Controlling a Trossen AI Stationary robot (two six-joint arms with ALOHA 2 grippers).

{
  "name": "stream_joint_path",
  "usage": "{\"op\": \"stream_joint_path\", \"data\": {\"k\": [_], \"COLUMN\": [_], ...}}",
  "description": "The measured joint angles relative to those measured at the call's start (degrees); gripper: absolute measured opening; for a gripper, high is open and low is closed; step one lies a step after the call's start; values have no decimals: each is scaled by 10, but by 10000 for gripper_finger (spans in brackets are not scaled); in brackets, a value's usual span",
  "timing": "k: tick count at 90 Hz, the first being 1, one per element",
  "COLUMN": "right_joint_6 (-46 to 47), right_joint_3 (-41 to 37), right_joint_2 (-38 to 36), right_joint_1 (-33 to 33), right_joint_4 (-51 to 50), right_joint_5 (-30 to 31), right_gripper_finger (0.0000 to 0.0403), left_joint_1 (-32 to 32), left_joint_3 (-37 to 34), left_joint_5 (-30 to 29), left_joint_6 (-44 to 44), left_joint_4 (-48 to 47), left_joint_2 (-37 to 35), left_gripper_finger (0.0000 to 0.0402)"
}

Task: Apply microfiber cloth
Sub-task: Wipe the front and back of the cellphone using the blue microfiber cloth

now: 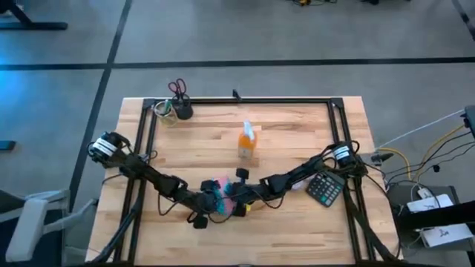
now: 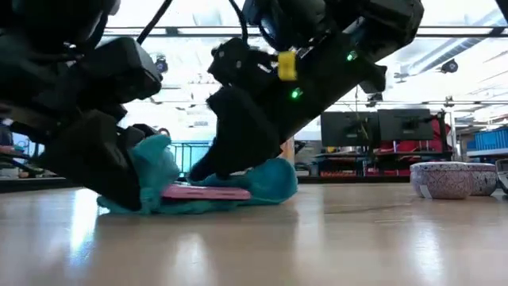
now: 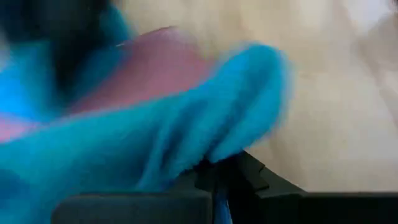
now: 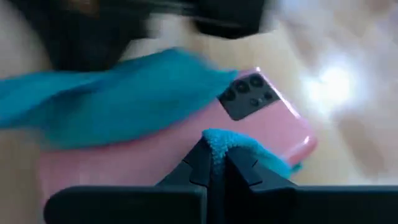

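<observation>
both pincers pinch microfiber cloth [image 4: 124, 93] draped over pink phone [image 4: 186, 143].

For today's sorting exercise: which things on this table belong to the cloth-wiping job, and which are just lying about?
In the job:
- blue cloth
- pink phone it lies over
- left gripper, pinching the cloth
- right gripper, pinching the cloth

Lying about:
- orange spray bottle
- calculator
- cup with scissors
- bowls

We look straight down overhead, level from tabletop height, and close from both wrists; all share the microfiber cloth [image 1: 216, 191].
</observation>
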Motion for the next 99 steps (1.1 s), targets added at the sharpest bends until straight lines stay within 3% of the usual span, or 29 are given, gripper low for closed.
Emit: {"op": "stream_joint_path", "data": {"k": [28,46,60,67,81,99], "right_joint_6": [37,43,46,46,46,46], "right_joint_3": [0,-3,-4,-4,-5,-5], "right_joint_2": [-7,-7,-8,-8,-8,-7], "right_joint_1": [5,7,7,7,6,5], "right_joint_4": [-3,-11,-13,-14,-8,-8], "right_joint_5": [-133,-138,-133,-132,-125,-117], "right_gripper_finger": [0,0,0,0,0,0], "left_joint_1": [0,-4,1,13,37,44], "left_joint_3": [-38,-68,-94,-96,-97,-62], "left_joint_5": [-47,-46,-129,-131,-86,-33], "left_joint_6": [-5,1,43,62,68,96], "left_joint_4": [29,19,24,34,99,223], "left_joint_2": [-22,-123,-201,-214,-178,-40], "left_gripper_finger": [0,0,0,0,0,0]}}
